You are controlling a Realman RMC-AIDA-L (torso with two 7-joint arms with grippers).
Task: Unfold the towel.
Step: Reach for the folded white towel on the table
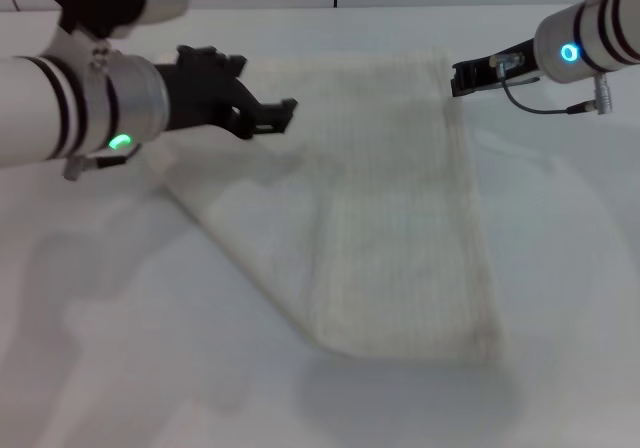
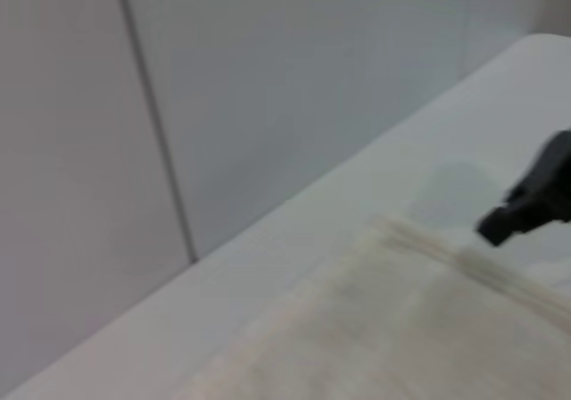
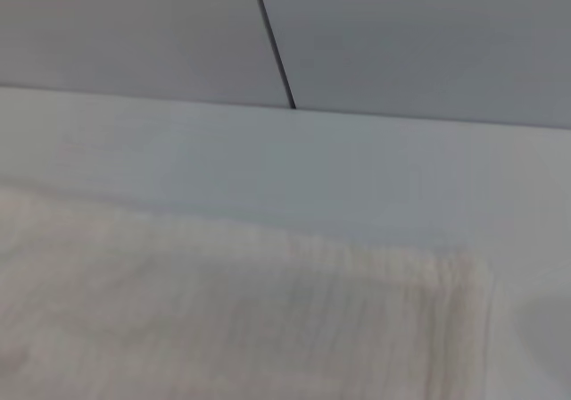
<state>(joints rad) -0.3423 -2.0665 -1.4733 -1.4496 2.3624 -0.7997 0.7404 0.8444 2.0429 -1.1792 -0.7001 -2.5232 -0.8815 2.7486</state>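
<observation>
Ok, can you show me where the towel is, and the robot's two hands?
towel (image 1: 400, 228), head view, middle of the cloth.
left gripper (image 1: 272, 113), head view, at its fingertips.
right gripper (image 1: 462, 78), head view, fingertips at the towel's far corner.

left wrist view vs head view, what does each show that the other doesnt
Only the left wrist view shows the grey panelled wall in full behind the table. Only the head view shows the left gripper hovering over the cloth's far left part, and the whole folded shape with its near edge. Both show the cream-white ribbed towel lying on the white table, and the black right gripper at the towel's far right corner.
</observation>
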